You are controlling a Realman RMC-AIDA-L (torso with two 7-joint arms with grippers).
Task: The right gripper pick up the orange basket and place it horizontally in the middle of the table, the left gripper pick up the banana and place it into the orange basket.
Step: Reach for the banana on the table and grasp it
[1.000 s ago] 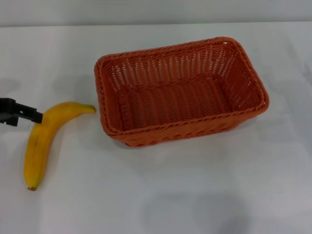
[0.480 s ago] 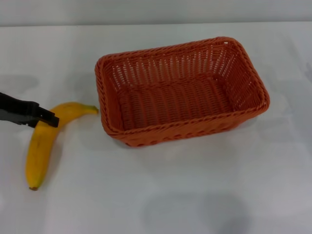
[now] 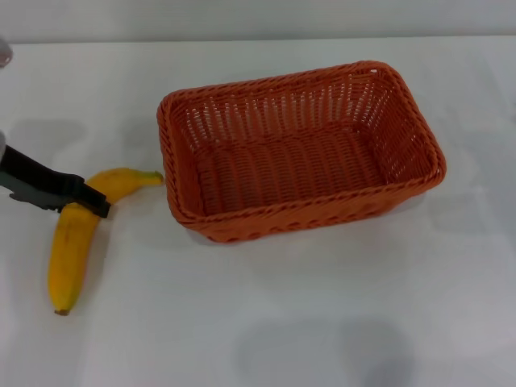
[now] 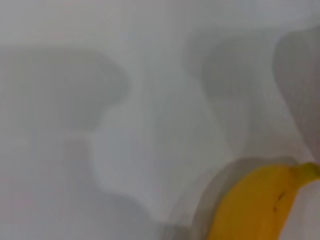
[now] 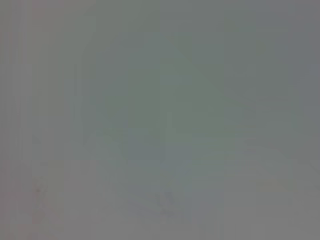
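**Left gripper over the banana, basket waiting mid-table**

The orange basket (image 3: 300,153) sits lengthwise across the middle of the table (image 3: 322,322), open side up and empty, its long axis running roughly side to side with a slight skew. That placement fits the first half of the task, and it leaves a wide, shallow opening facing up for a drop from above.

The banana (image 3: 74,242) lies flat on the table to the left of the basket, its greenish stem pointing toward the basket's near-left corner and coming just short of the woven wall; the brown tip end points back toward the robot. The left gripper (image 3: 89,201) reaches in from the left edge and crosses the banana at the upper part of its curve, nearer the stem than the tip. Seizing it there, off the middle, would let the longer tip end hang down when lifted. From the head view only a dark finger shows lying across the fruit, so I cannot tell how far apart the fingers stand or whether they have hold of it. The left wrist view shows the banana's stem end (image 4: 260,200) close below the camera, which suggests the gripper is low over it.

The right gripper is not in view.
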